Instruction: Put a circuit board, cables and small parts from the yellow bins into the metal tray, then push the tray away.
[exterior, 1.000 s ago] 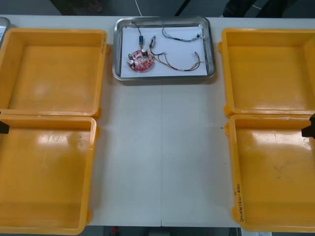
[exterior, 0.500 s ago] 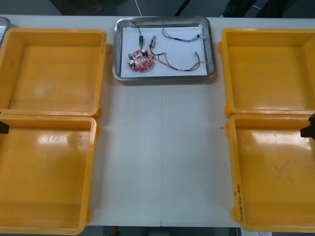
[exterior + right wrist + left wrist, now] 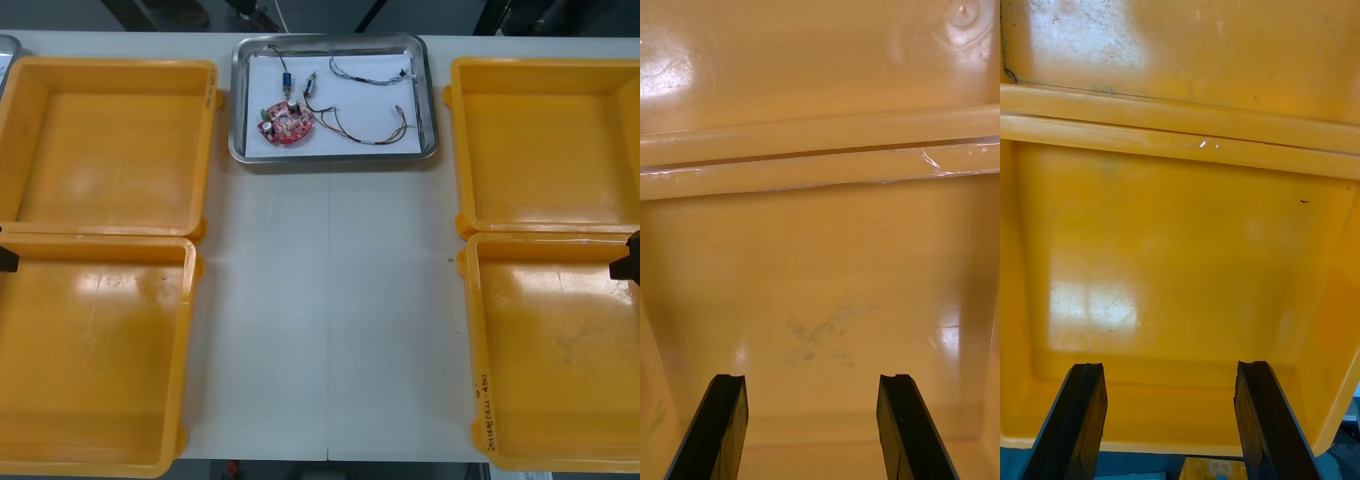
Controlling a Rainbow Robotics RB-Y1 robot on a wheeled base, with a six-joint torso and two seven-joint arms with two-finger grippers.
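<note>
Metal tray: white inside, at 12 o'clock on the table, close to its far edge, between the two far bins.

Contents of tray:
- circuit board, round and red, at 8 o'clock inside the tray;
- red and yellow cable, looped, at 4 o'clock, one end reaching toward the board;
- black cable, thin, at 1 o'clock;
- small metal part, near 11 o'clock, just above the board.

Bins, floors bare:
- far left yellow bin, at 10 o'clock on the table;
- near left yellow bin, at 8 o'clock, touching the one beyond it;
- far right yellow bin, at 2 o'clock;
- near right yellow bin, at 4 o'clock, with a faint scuff mark on its floor.

Grippers:
- left gripper: over the near left bin, well apart from the tray, fingers spread, nothing between them;
- right gripper: over the near right bin, above the scuffed floor, fingers spread wide, holding nothing.
</note>
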